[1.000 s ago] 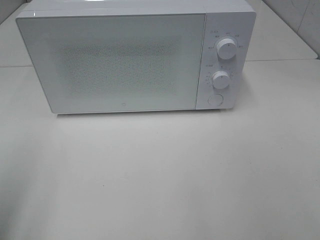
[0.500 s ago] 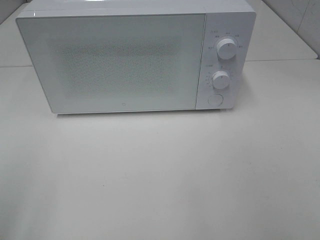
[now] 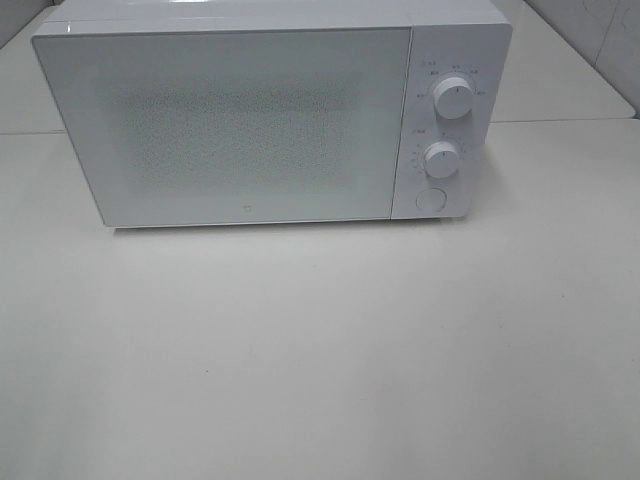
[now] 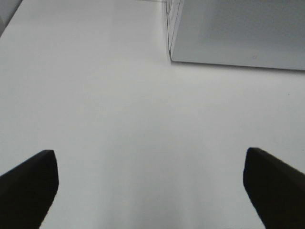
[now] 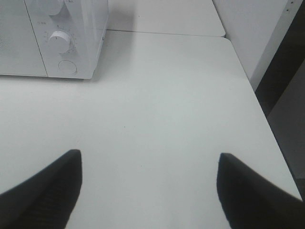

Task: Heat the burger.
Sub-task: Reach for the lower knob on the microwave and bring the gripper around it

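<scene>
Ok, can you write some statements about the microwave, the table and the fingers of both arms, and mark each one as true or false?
1. The microwave door is closed. True.
2. A burger lies on the table in front of the microwave. False: no burger shows in any view.
3. The panel has an upper knob and a lower knob above a round button. True.
4. The left fingers hold something. False: they stand open, with only table between them.
5. The right fingers touch the lower knob. False: they are open, apart from the microwave.

White microwave [image 3: 250,120], speckled door [image 3: 230,125]
</scene>
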Motion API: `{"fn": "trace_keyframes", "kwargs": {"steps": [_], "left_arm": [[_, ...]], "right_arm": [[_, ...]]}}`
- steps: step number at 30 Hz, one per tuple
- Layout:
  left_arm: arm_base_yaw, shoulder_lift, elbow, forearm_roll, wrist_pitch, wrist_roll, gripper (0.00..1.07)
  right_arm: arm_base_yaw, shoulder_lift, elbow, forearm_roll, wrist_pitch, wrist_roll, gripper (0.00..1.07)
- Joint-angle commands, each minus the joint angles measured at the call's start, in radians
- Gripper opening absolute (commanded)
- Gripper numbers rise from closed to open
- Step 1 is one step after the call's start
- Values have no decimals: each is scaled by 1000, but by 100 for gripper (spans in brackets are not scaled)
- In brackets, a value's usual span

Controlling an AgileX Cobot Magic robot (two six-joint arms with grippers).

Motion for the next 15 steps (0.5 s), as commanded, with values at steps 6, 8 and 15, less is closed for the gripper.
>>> {"fn": "trace_keyframes", "kwargs": {"steps": [6,8,15], "left_arm": [[2,-94,0,27,1,-16,98],[2,-95,0,29,1,-17,98],[2,-95,0,29,1,-17,98]], "right_arm": [[-3,-27,2,3,-8,-10,74],[-3,-27,2,3,-8,-11,74],[-3,-27,2,3,-8,-10,74]]}}
